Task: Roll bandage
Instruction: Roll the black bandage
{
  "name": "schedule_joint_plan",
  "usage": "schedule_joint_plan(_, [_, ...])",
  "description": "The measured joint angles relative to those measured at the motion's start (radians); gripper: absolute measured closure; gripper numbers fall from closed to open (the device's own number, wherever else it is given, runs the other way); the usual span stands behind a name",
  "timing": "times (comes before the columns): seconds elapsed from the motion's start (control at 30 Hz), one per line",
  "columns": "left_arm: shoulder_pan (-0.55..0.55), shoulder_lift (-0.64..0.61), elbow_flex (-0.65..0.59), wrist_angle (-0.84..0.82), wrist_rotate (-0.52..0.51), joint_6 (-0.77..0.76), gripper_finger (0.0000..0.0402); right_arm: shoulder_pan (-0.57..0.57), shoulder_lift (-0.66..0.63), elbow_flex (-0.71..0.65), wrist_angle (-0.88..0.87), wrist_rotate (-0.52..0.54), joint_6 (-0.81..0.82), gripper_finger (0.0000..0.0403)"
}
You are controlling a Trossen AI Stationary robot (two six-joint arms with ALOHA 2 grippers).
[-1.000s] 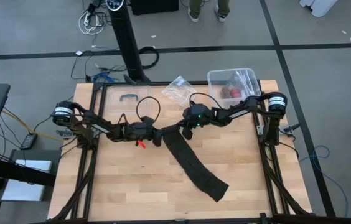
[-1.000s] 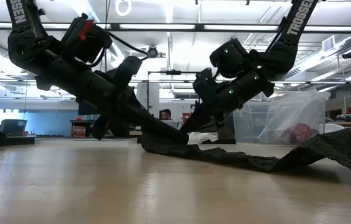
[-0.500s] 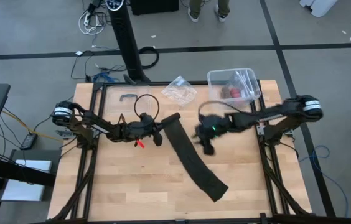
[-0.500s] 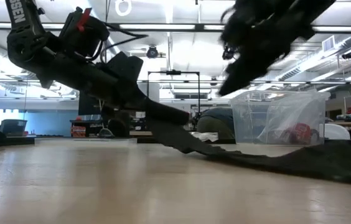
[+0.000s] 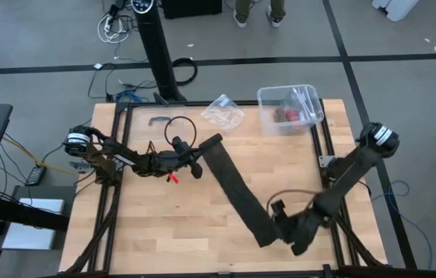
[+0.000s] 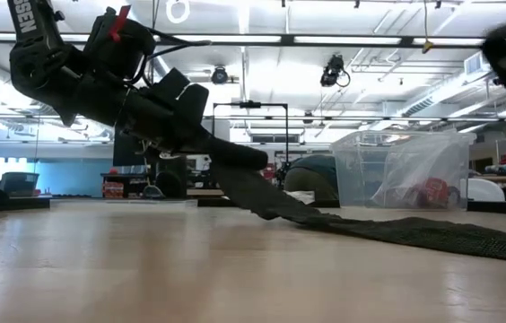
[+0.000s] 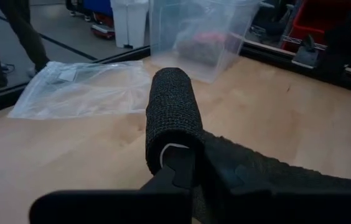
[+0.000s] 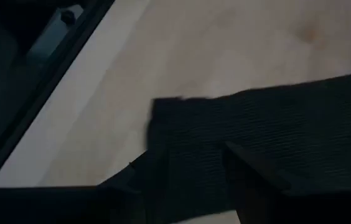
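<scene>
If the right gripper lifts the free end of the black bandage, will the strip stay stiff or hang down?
The bandage would probably sag: it drapes limply from the left gripper to the table. Its rolled end suggests soft fabric. It looks thin, so likely light. The right gripper is over the free end.

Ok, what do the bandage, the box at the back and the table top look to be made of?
The bandage: black, matte fabric with a fine knitted grain, probably elastic; it rolls tight and drapes limp. The box: clear, glossy plastic, apparently rigid, since its contents show through upright walls. The table top: pale wood with faint plank lines and a smooth, slightly shiny finish; solid or veneer, I can't tell.
</scene>
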Motion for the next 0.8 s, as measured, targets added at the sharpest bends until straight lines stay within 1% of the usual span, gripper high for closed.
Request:
schedule_joint_plan(0.1, [0.000,0.000,0.000,-0.001,-0.009,0.003,0.0383,0.034,0.086,0.033,0.007,0.003,0.027,0.0250])
schedule_joint_plan(0.23, [0.000,0.000,0.000,-0.003,-0.010,0.003,0.0383,0.044,0.171,0.088,-0.014,0.005,0.034,0.0253])
schedule_joint_plan(0.43, [0.000,0.000,0.000,-0.005,-0.017,0.003,0.0383,0.044,0.243,0.112,-0.016,0.005,0.038,0.0278])
schedule_joint_plan(0.57, [0.000,0.000,0.000,-0.006,-0.017,0.004,0.0383,0.045,0.262,0.113,-0.010,0.003,0.043,0.0310])
schedule_joint_plan(0.77, [0.000,-0.001,0.000,-0.010,-0.018,0.027,0.0383,0.045,0.263,0.114,-0.010,-0.002,0.044,0.0386])
schedule_joint_plan(0.8, [0.000,-0.001,0.000,-0.010,-0.019,0.032,0.0383,0.045,0.261,0.114,-0.011,-0.002,0.044,0.0394])
